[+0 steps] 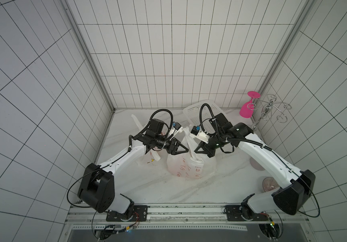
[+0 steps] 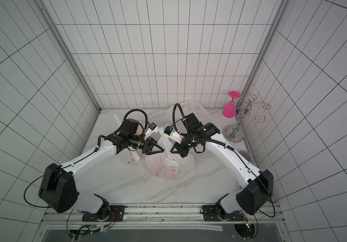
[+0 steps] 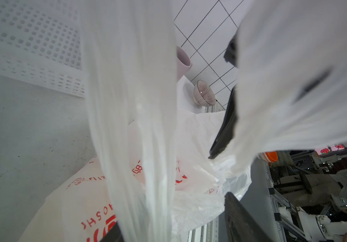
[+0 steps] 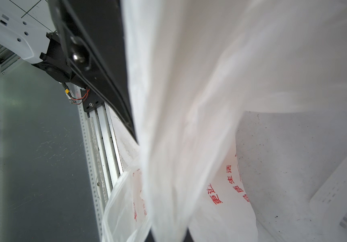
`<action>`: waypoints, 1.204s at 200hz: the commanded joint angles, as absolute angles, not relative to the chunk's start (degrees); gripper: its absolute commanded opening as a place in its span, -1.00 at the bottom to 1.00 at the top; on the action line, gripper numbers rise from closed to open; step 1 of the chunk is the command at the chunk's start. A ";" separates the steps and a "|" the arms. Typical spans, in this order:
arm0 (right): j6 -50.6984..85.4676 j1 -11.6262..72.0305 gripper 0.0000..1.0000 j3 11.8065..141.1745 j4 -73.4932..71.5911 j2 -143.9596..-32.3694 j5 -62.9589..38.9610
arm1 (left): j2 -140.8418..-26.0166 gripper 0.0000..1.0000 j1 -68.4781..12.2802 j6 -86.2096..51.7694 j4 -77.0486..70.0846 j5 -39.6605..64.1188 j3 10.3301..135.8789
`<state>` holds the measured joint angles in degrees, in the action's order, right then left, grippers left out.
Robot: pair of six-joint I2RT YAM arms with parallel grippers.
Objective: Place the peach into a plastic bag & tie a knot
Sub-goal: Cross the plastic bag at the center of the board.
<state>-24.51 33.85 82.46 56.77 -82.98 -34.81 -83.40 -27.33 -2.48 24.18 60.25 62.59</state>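
Peach can't be made out. The bag (image 1: 186,170) is cloudy white film with red print, pinkish low down, so I can't confirm the peach is inside. The bag sits bulged on the table (image 1: 147,188), mid-field between the two grippers, with film pulled up from its top. Right gripper (image 1: 196,150) is pinched together on the handle (image 4: 179,146); the right wrist view shows the film coming out from between the closed tips. Left gripper (image 1: 184,150) has its fingers (image 3: 241,220) apart. A taut strip (image 3: 130,125) of film runs through the gap, and I can't tell if it touches either finger. In both top views the two tips are nearly nose to nose just above the bag. A second bag (image 1: 154,159), printed, lies under the left arm, just beside the main one. Basket (image 1: 195,109) is behind the right arm at the back wall. Cup (image 1: 256,165) and striped bowl (image 1: 270,184) sit along the right edge, partly under the right arm. A pink glass (image 1: 247,110) hangs upside down on the chrome rack (image 1: 270,107) in the back right corner.
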 commanded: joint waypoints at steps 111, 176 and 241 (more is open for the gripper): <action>-25.58 33.92 -1.00 90.96 60.03 -85.96 -37.97 | -86.78 0.05 -27.51 -12.91 10.17 64.70 65.07; -25.15 33.91 -1.00 91.62 60.00 -86.92 -38.65 | -85.39 0.31 -28.24 -12.65 7.30 66.41 62.46; -24.55 33.27 -1.00 90.92 59.39 -86.70 -39.02 | -90.00 0.19 -29.78 -14.68 3.52 68.19 65.37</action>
